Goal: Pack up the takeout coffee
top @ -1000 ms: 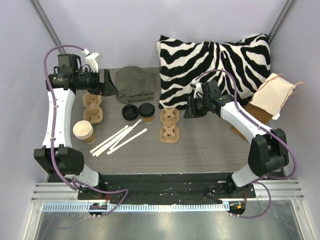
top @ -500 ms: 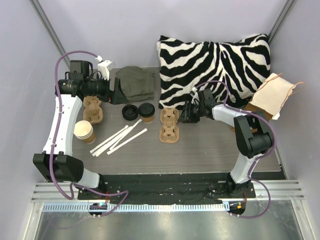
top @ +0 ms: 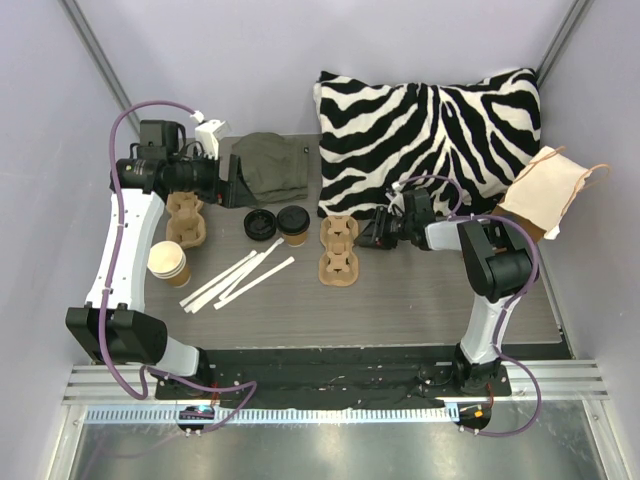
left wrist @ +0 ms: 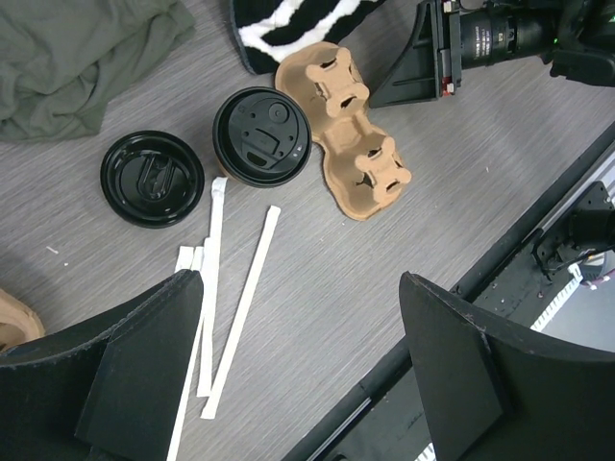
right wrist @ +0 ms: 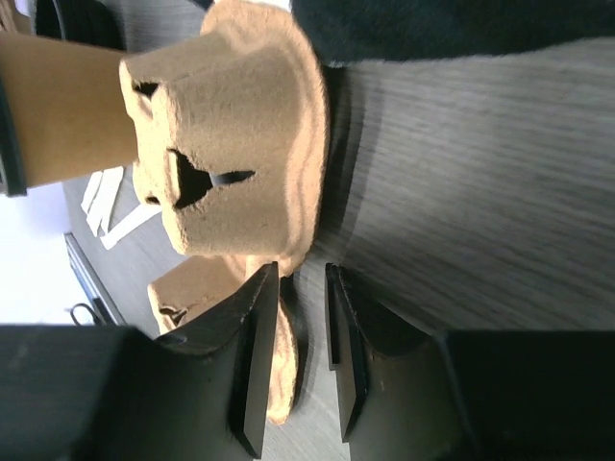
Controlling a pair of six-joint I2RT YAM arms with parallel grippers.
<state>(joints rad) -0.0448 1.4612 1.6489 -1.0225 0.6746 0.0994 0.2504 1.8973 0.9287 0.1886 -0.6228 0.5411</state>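
Observation:
The takeout coffee cup [top: 167, 263], tan with a pale rim and no lid, stands at the left. A second brown cup with a black lid [top: 293, 224] stands mid-table; it also shows in the left wrist view [left wrist: 261, 136]. A loose black lid [top: 259, 224] lies beside it. A two-hole pulp carrier [top: 338, 250] lies right of them. My right gripper [top: 368, 232] is low at the carrier's right edge, jaws a narrow gap apart, with the carrier's rim [right wrist: 285, 360] between them. My left gripper [top: 232, 182] hovers wide open and empty [left wrist: 298, 384].
A second pulp carrier [top: 185, 218] lies at the left. White paper strips [top: 240, 278] lie in front of the cups. A dark green cloth [top: 268, 167] sits at the back, a zebra pillow [top: 430, 130] at the back right, and a paper bag [top: 545, 190] at the right.
My right gripper has moved left and down to the carrier's right edge. My left gripper shifted right towards the green cloth, then held still.

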